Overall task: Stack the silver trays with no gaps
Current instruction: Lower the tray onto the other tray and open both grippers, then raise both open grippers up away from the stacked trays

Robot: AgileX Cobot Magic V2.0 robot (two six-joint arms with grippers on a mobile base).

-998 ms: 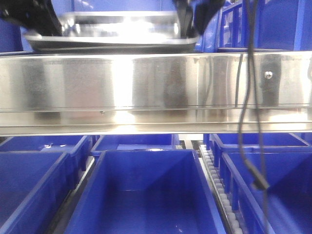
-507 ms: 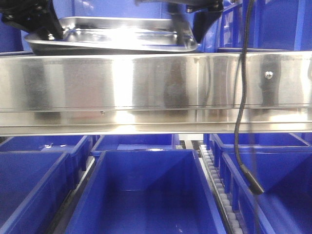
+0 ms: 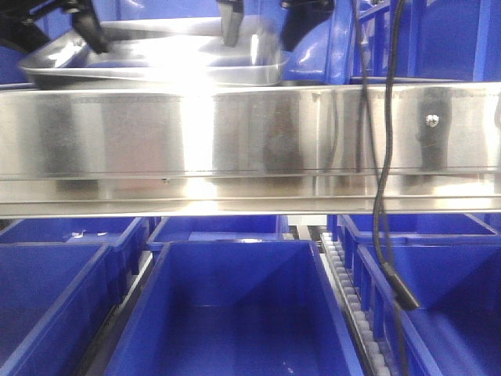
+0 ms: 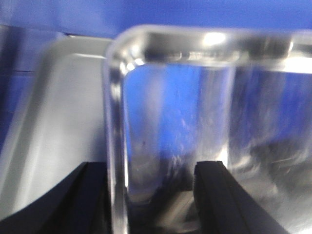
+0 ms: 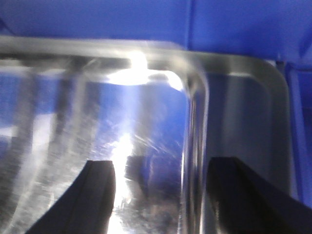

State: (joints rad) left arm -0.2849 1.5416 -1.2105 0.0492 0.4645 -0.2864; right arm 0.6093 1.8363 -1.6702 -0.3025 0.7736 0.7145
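Note:
Two silver trays sit nested on the shelf behind the steel rail, the top one offset from the one under it. In the left wrist view my left gripper is open astride the upper tray's left rim, one finger inside it and one over the lower tray. My right gripper is open the same way astride the upper tray's right rim, with the lower tray showing beyond it. From the front, the left gripper and right gripper reach down at the trays' two ends.
A long mirror-like steel shelf rail with a screw crosses in front of the trays. Blue plastic bins stand below it and more behind. A black cable hangs at the right over a roller track.
The top tray and the right gripper have shifted left; its right end now sits well left of where it was. The hanging cable has swung.

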